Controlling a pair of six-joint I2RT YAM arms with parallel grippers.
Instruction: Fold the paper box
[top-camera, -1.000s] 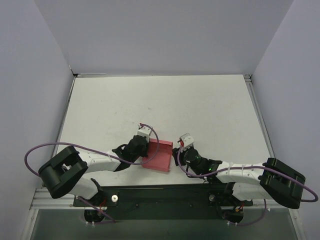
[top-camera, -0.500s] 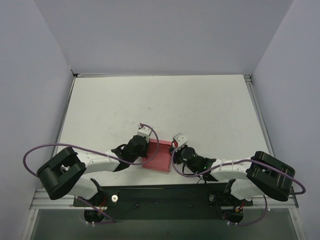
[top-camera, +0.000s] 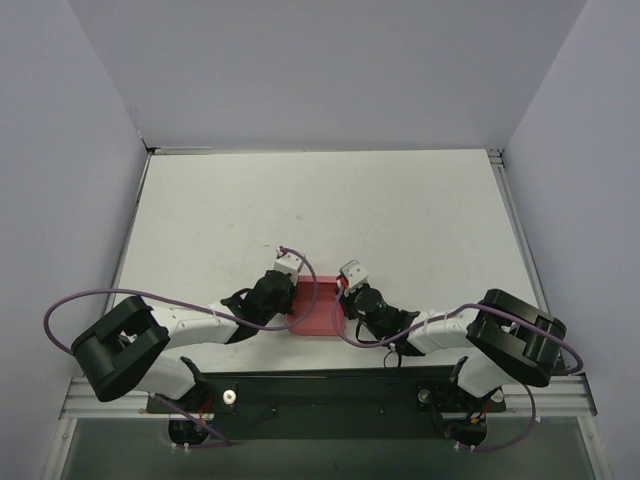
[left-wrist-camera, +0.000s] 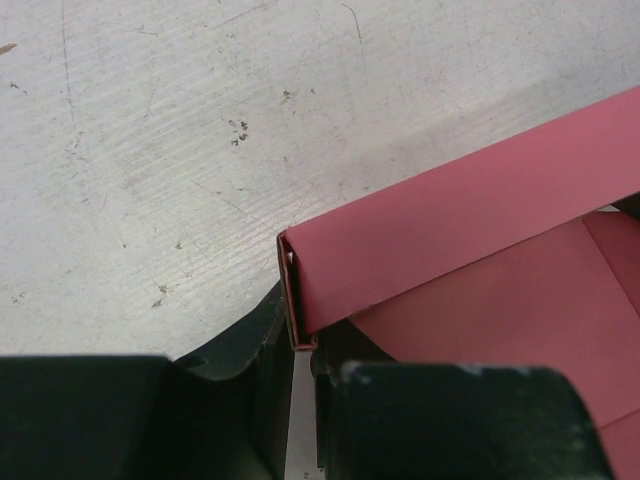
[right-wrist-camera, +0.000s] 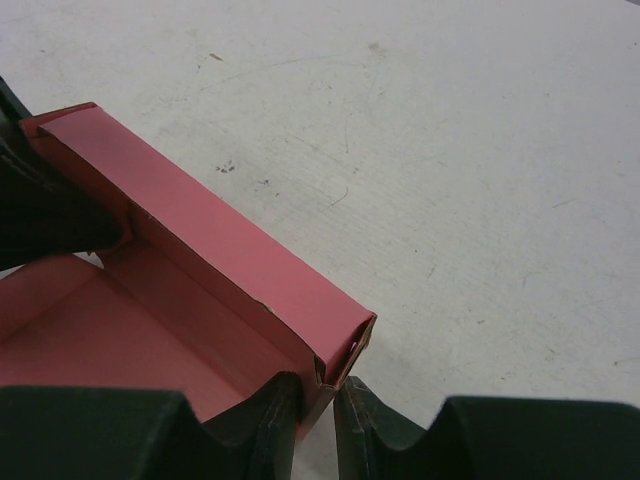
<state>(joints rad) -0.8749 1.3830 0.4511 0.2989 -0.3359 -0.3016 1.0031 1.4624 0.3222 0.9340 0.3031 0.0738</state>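
Box (top-camera: 318, 312) near the table (top-camera: 400, 210) edge, half folded: one long wall doubled and standing, left gripper (left-wrist-camera: 303, 345) and right gripper (right-wrist-camera: 322, 392) pinching its ends, the rest apparently unfinished.

Table (top-camera: 420, 200): bare surface from middle to far edge, both far corners. Obstructions at near-edge centre: paper box (top-camera: 318, 312), left gripper (left-wrist-camera: 300, 350) on its left end, right gripper (right-wrist-camera: 322, 392) on its right end.

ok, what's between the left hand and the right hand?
Only the small pink-red card paper box: the top view shows it filling the gap from left hand to right hand; each wrist view shows that hand gripping its folded wall.
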